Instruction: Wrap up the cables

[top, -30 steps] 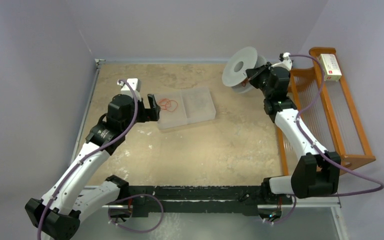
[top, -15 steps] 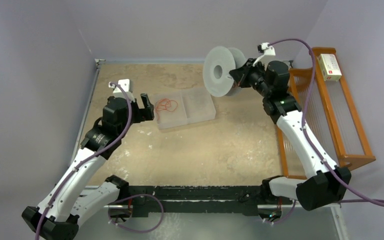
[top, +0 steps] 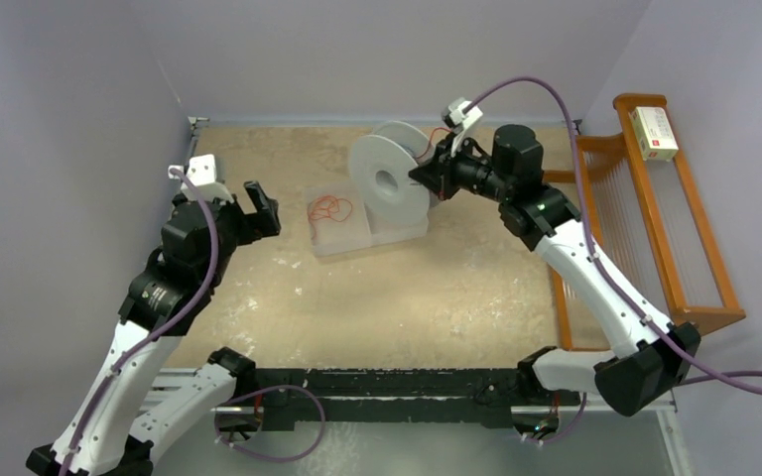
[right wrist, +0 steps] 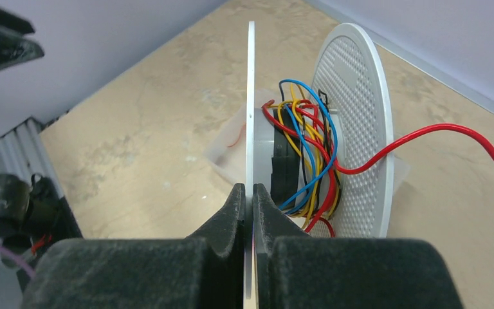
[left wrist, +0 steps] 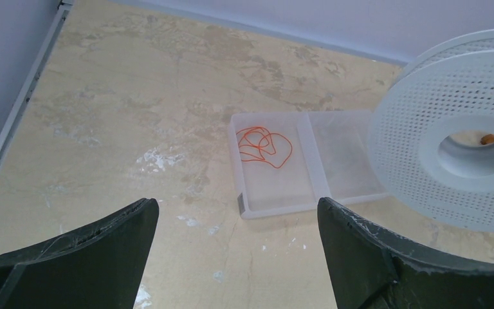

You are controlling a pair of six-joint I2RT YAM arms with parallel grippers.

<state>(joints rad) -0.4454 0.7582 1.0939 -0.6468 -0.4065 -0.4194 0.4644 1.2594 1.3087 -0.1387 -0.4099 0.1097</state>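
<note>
Left tool [left wrist: 231, 215] hangs above the table [top: 407, 297] with its fingers spread wide apart and nothing between them, facing a clear two-compartment tray [left wrist: 276, 207] that lies a little beyond it. Thin red-orange cables [left wrist: 264, 147] lie in a loose tangle on the floor of the tray's left compartment, apart from both tools. Over the right compartment, the right tool [right wrist: 249, 193] is clamped together on the thin rim of one disc of a grey double-disc spool [right wrist: 354, 129], holding it on edge; whether the spool touches the tray cannot be told. Between the two perforated discs, blue, yellow and red wires [right wrist: 309, 154] loop around the hub, and one red strand [right wrist: 424, 136] trails out to the side. At the table's right edge stands an orange wooden rack [top: 709, 315], with a small box [top: 655, 132] resting on its far end
</note>
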